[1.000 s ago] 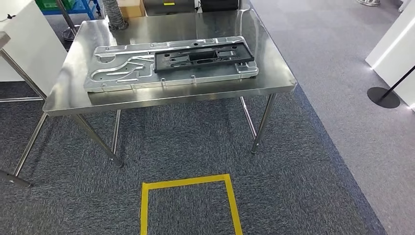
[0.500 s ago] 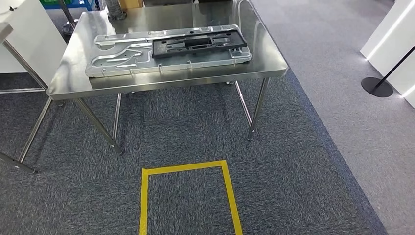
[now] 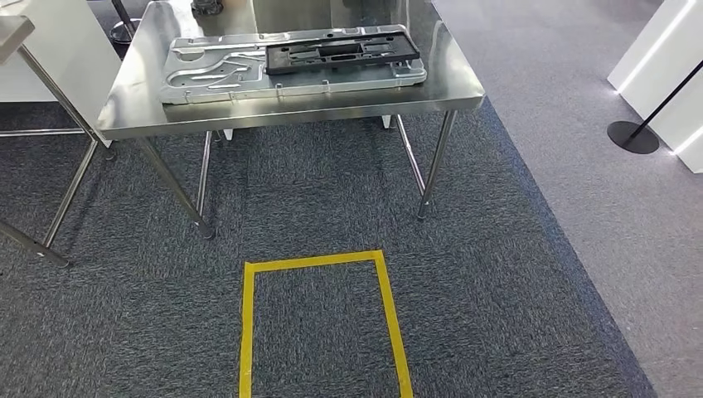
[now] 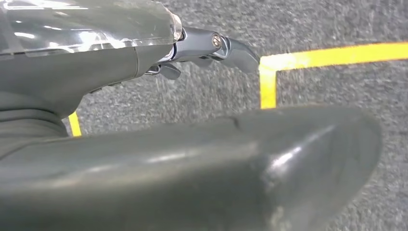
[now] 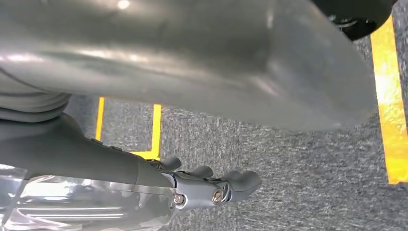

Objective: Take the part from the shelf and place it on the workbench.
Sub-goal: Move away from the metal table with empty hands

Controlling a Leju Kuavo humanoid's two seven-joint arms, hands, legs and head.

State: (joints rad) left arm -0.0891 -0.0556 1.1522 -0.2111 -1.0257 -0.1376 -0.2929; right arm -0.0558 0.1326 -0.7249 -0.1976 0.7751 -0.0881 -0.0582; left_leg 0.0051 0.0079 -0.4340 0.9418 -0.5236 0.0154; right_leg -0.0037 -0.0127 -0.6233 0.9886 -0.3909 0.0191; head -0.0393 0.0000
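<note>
A black plastic part (image 3: 342, 52) lies flat on a large embossed silver metal plate (image 3: 215, 75), which rests on the steel workbench (image 3: 290, 112) at the top of the head view. My left hand (image 4: 86, 77) hangs over the carpet. Its fingers (image 4: 211, 45) are stretched out, apart from the thumb (image 4: 240, 168), and nothing is in it. My right hand (image 5: 96, 159) also hangs low over the carpet, its fingers (image 5: 226, 185) extended and holding nothing.
A yellow tape rectangle (image 3: 323, 261) is marked on the dark carpet in front of the workbench. A second steel table (image 3: 16, 33) stands at the far left. A black round stand base (image 3: 632, 137) and a white panel (image 3: 663, 75) are at the right.
The whole picture has shifted: the workbench now sits higher and a little farther off in the head view, so the camera has moved. The part and plate lie as before.
</note>
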